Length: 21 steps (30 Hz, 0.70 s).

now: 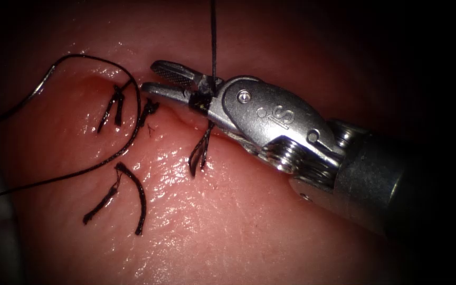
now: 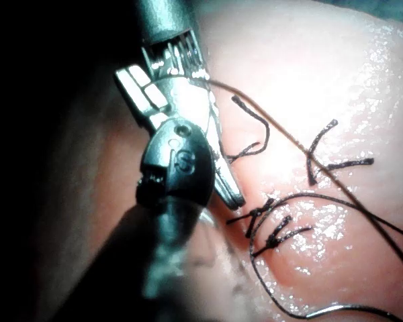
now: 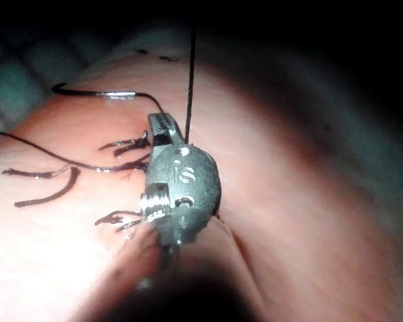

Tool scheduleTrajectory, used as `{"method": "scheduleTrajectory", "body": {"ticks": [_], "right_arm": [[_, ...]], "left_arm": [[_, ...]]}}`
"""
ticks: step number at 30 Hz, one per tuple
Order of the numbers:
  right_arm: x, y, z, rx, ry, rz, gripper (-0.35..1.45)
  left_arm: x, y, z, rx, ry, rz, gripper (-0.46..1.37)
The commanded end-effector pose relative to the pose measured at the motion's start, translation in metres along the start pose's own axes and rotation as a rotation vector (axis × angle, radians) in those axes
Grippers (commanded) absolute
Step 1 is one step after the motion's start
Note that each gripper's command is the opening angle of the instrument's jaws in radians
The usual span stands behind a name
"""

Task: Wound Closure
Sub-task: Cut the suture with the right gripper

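The right tool [image 1: 150,77] comes in from the right and hovers over the cut [image 1: 178,117] in the tissue [image 1: 228,221]. Its jaws stand open, and a taut thread [image 1: 212,37] rises straight up from a knot, passing between them near the hinge. The same tool [image 3: 160,124] shows in the right wrist view with the thread [image 3: 190,67] rising past it. The needle [image 1: 30,95] lies free on the tissue left of the cut, not in it, its thread looping past the stitches. A dark blurred shape [image 2: 166,261] close to the camera looks like the left tool.
Several tied stitches with short cut ends [image 1: 114,105] [image 1: 199,153] sit along the cut. Loose cut pieces of thread [image 1: 133,195] lie on the wet tissue below it. The needle's long thread [image 1: 54,177] runs off the picture's left edge.
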Motion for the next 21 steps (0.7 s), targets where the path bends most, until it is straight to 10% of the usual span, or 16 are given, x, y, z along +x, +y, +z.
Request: {"method": "scheduleTrajectory", "body": {"ticks": [1, 14, 17, 21], "right_arm": [[-0.0001, 0.0001, 0.0001, -0.007, -0.002, 0.000, -0.35], [-0.0002, 0.0010, -0.0010, -0.024, -0.010, 0.001, -0.35], [-0.0004, 0.0015, -0.0016, -0.021, -0.010, 0.000, 0.25], [-0.0006, 0.0022, -0.0030, -0.046, -0.021, -0.002, 0.61]], "left_arm": [[0.0001, 0.0000, 0.0000, -0.002, 0.002, -0.001, -0.35], [0.0005, -0.0002, -0.0001, -0.006, 0.007, -0.007, -0.35], [0.0005, -0.0002, -0.0001, -0.006, 0.007, -0.007, -0.35], [0.0005, -0.0002, -0.0001, -0.006, 0.007, -0.012, -0.35]]}}
